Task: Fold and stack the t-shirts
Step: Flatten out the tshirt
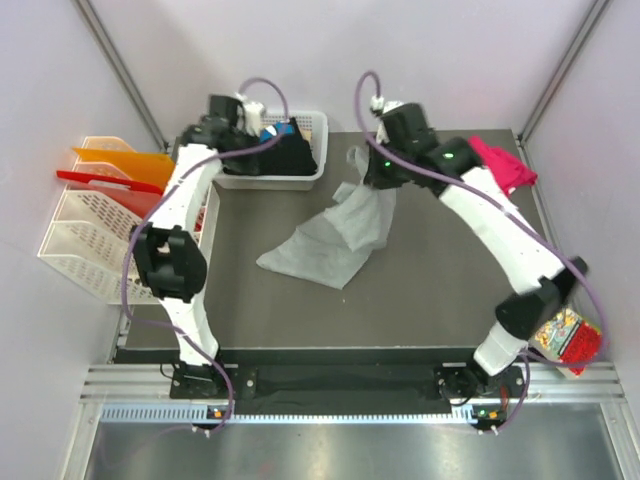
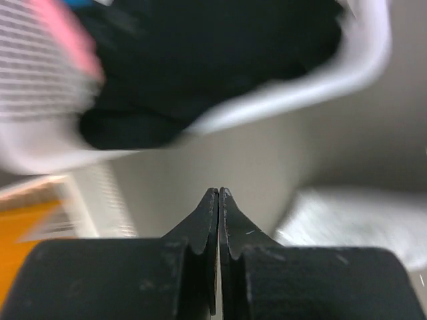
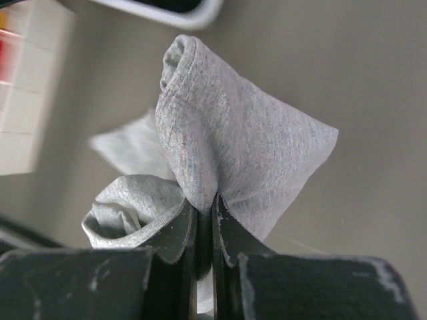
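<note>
At the far left of the counter (image 1: 420, 300), the left fingers (image 2: 215, 208) hang by the left end of the white basket (image 1: 270, 181), pressed shut on nothing, with the black t-shirts (image 1: 287, 150) bundled inside it. In the middle the grey t-shirt (image 1: 325, 245) lies crumpled, one corner raised off the counter and pinched tight between the right fingers (image 3: 200, 213). The pink t-shirt (image 1: 505, 165) sits bunched at the far right corner, well apart from the grey one.
</note>
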Controlling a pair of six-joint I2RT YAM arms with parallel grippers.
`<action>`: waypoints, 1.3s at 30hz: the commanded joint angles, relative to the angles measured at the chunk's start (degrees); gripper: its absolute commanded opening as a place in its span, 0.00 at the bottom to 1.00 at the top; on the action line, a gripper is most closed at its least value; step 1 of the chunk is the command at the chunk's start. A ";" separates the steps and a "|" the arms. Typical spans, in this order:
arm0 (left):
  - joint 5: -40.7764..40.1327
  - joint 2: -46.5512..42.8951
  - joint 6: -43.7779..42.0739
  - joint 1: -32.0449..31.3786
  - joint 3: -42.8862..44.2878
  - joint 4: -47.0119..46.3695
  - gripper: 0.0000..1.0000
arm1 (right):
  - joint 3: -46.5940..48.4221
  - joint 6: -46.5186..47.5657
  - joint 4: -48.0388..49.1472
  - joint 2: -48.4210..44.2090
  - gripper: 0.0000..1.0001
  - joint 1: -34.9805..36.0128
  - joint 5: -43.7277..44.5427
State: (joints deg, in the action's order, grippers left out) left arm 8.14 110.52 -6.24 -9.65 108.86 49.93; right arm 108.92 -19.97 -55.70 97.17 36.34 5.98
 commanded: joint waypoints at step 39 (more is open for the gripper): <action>7.94 6.99 -5.45 -27.43 -11.66 8.87 0.54 | -29.56 -20.38 -15.05 -50.85 0.02 5.32 -12.92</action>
State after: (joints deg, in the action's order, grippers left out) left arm 14.00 115.87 -11.11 -34.81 94.98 58.33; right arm 79.79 -39.51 -75.16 45.69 40.86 -6.15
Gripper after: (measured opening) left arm 0.525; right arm 0.038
